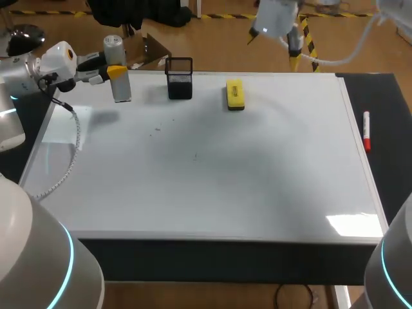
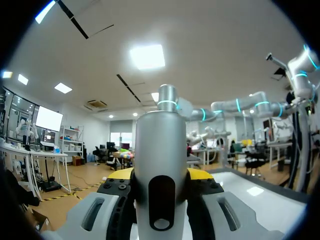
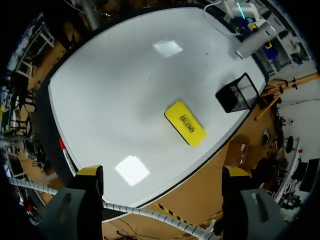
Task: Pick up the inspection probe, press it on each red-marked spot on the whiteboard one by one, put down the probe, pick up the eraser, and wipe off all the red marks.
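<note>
The probe is pinched at its middle by the left gripper. It looks hard, smooth and likely slippery. The right gripper is spread wide, with nothing held.

Left end effector clamped on probe, right end effector raised, fingers spread

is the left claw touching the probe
Touching: in the left wrist view the left claw clamps the probe from both sides.
</note>
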You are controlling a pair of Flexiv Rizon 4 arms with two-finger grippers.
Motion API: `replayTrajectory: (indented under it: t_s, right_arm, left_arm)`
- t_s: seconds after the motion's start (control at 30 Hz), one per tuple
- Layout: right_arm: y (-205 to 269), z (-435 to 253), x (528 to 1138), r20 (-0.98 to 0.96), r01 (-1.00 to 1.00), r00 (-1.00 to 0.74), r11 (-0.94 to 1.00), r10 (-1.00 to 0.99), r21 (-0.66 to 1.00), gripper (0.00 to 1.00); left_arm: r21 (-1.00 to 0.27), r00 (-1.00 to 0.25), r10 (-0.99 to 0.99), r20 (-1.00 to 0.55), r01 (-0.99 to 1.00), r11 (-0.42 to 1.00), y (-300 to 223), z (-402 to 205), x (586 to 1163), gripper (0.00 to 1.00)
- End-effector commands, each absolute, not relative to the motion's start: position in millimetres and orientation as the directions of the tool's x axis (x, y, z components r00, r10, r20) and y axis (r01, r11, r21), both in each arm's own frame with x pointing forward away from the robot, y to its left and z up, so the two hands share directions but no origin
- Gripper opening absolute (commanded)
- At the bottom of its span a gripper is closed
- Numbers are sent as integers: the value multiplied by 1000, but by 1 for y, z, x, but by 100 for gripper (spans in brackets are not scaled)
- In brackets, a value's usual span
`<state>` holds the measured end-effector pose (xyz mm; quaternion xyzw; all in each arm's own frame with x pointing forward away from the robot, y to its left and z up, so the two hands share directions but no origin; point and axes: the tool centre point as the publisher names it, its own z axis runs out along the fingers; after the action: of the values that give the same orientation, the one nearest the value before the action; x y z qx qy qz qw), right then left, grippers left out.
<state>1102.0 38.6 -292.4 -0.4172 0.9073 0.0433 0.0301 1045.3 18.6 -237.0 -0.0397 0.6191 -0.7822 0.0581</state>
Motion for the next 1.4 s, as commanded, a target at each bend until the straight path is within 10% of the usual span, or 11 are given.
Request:
replayTrajectory:
  t_s: [0.03, 1.4]
  right_arm:
    - [22, -264, 1112, -84, -692, -719, 701, -690, 174, 100]
    - [-17, -259, 1106, -302, -581, -813, 667, -498, 467, 100]
  left_arm:
    - [-974, -990, -140, -9, 41, -225, 18, -235, 1045, 0]
    - [-974, -990, -140, -9, 41, -225, 18, -235, 1045, 0]
